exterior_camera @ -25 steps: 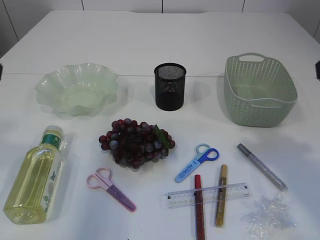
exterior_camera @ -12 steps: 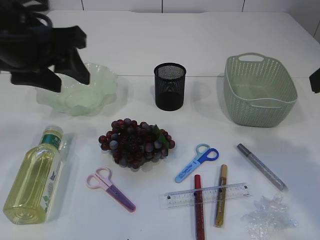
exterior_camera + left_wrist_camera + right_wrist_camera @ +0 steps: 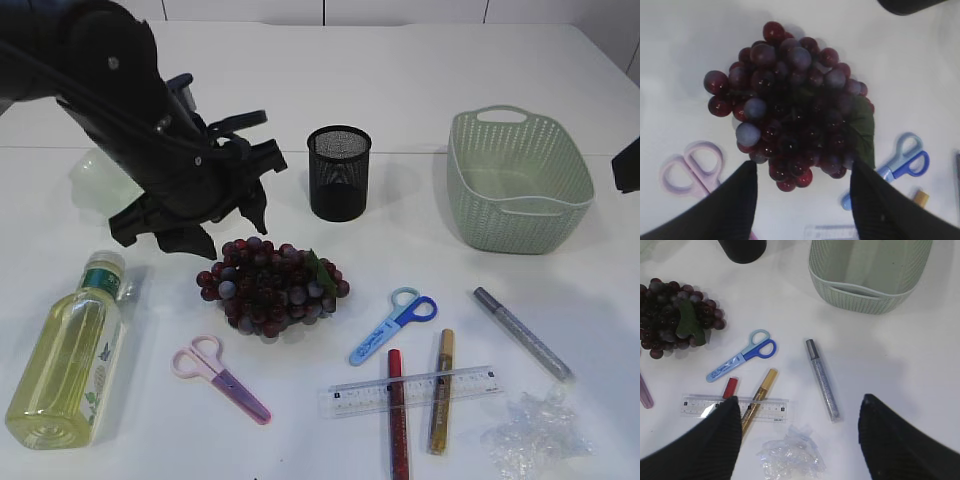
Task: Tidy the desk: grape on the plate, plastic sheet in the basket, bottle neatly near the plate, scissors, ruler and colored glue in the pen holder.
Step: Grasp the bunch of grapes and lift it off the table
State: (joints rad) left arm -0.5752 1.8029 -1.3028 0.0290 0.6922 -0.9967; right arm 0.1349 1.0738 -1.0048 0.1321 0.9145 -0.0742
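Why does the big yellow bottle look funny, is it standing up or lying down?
Lying down. The bottle rests on its side on the table, green-collared neck pointing away.

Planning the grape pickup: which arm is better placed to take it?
Left. Its open gripper hangs right over the grapes; the right gripper is above the pens and plastic sheet.

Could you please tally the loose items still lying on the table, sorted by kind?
Scissors: 2, pink and blue
Glue pens: 3, red, gold, silver
Ruler: 1
Grape bunch: 1
Bottle: 1
Plastic sheet: 1
Total: 9
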